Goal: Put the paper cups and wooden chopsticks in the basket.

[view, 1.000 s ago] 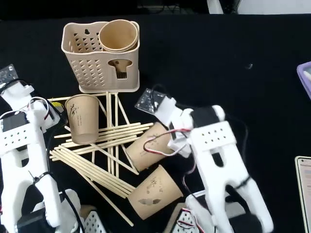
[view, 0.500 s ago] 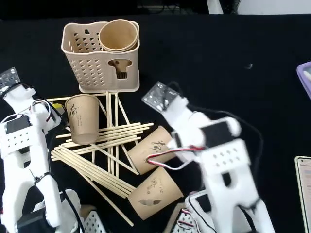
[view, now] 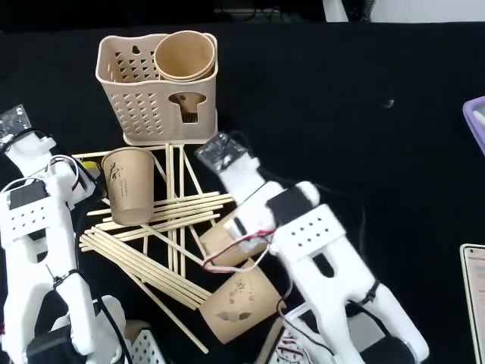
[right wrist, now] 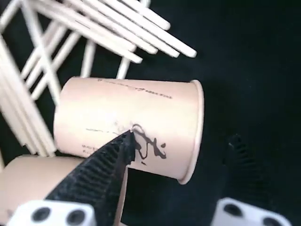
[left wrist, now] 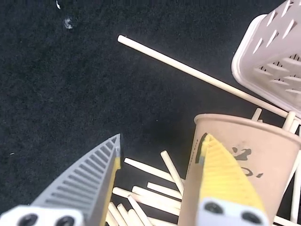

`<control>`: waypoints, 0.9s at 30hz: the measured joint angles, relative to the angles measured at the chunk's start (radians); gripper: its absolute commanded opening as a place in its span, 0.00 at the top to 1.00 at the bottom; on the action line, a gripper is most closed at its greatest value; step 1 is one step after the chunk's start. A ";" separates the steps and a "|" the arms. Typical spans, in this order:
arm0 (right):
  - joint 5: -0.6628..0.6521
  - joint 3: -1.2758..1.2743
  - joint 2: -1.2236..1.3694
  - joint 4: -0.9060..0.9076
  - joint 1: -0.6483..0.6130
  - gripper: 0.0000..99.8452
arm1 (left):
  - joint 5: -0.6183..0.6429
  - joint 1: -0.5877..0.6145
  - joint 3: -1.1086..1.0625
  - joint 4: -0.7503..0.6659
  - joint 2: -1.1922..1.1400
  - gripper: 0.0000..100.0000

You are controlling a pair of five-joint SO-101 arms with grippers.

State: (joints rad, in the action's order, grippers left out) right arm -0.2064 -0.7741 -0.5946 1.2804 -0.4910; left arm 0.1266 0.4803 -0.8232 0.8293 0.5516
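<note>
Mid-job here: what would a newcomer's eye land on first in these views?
The heap of chopsticks fanned over the black table in front of the basket, which already holds stacked cups. Next, the right gripper, fingers open over a cup lying on its side beside the heap, and the left gripper open beside another cup on its side.

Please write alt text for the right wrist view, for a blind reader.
A paper cup lies on its side on the black table, with the open right pincer over it. Wooden chopsticks lie scattered beyond, and a second cup lies beside it.
</note>
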 measured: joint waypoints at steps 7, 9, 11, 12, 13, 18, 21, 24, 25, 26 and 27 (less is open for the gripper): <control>0.000 -0.002 0.049 0.009 0.063 0.83 | 0.000 0.000 0.000 0.000 0.000 0.73; 0.000 0.000 0.069 0.014 0.055 0.94 | 0.000 0.000 0.000 0.000 0.000 0.73; 0.000 0.006 0.077 0.015 0.049 0.99 | 0.000 0.000 0.000 0.000 0.000 0.73; 0.000 0.009 0.077 0.015 0.049 0.97 | 0.000 0.000 0.000 0.000 0.000 0.73; 0.000 0.011 0.077 0.015 0.049 0.98 | 0.000 0.000 0.000 0.000 0.000 0.73; -0.011 0.032 0.044 0.130 0.049 0.99 | 0.000 0.000 0.000 0.000 0.000 0.73; -0.037 0.114 -0.029 0.258 0.046 0.99 | 0.000 0.000 0.000 0.000 0.000 0.73; -0.104 0.213 -0.123 0.347 0.049 0.99 | 0.000 0.000 0.000 0.000 0.000 0.73; -0.126 0.244 -0.147 0.370 0.058 0.99 | 0.000 0.000 0.000 0.000 0.000 0.73; -0.141 0.272 -0.164 0.391 0.075 0.99 | 0.000 0.000 0.000 0.000 0.000 0.73; -0.153 0.293 -0.175 0.408 0.094 0.99 | 0.000 0.000 0.000 0.000 0.000 0.73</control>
State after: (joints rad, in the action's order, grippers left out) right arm -0.3598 -0.4810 -0.7695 1.6886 -0.3974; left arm 0.1266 0.4803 -0.8232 0.8293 0.5516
